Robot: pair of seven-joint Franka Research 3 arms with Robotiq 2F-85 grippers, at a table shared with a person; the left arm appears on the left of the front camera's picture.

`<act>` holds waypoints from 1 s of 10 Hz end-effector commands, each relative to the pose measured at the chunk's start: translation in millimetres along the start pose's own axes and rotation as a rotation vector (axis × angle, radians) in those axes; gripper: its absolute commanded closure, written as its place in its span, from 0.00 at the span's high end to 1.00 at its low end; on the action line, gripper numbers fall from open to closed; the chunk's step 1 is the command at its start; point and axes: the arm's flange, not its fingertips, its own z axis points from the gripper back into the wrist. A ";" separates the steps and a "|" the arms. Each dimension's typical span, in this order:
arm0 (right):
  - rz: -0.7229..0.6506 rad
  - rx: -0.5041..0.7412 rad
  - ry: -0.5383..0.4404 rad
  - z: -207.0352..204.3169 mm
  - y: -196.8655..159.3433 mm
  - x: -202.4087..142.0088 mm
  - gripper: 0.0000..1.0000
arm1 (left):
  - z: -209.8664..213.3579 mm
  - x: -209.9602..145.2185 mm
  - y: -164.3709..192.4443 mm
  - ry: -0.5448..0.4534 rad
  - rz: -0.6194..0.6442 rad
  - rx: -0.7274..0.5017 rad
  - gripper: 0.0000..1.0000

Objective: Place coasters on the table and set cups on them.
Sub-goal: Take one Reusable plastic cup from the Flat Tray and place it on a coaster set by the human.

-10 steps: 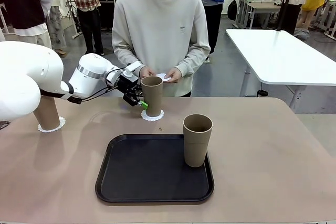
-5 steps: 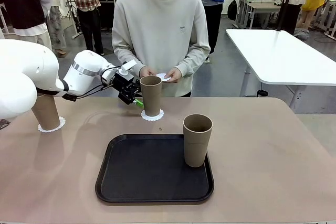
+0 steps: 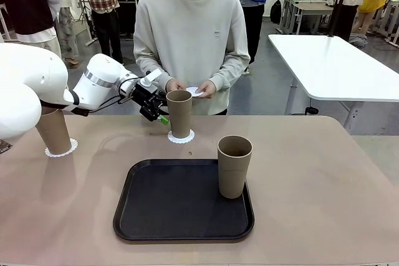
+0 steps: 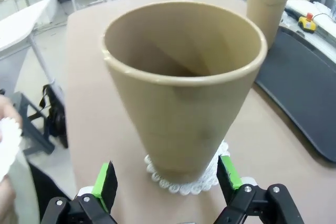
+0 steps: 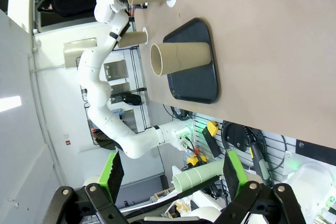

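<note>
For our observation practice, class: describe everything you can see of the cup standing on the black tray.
The cup is a tall, handleless tumbler, matte tan-brown, like paper or card, tapering from a wide open mouth to a narrower base. It stands upright inside the black tray, near its right edge. Its base rests directly on the tray, and nothing else touches it.

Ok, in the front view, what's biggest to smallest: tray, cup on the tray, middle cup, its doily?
1. tray
2. cup on the tray
3. middle cup: looks smaller, but it stands farther off, so the cups may really match
4. doily
</note>
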 end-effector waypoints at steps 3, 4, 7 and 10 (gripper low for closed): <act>0.019 0.021 -0.004 0.5 -0.2 1.6 1.00 | 31.4 50.6 -58.6 0.286 0.140 0.063 1.00; 0.019 0.021 -0.004 0.5 -0.2 1.6 1.00 | 35.3 67.2 -80.2 0.349 0.233 0.037 1.00; 0.019 0.021 -0.004 0.5 -0.2 1.6 1.00 | 48.7 115.2 -130.7 0.508 0.461 0.098 1.00; 0.019 0.021 -0.004 0.5 -0.2 1.6 1.00 | 62.4 153.9 -169.5 0.684 0.672 0.269 1.00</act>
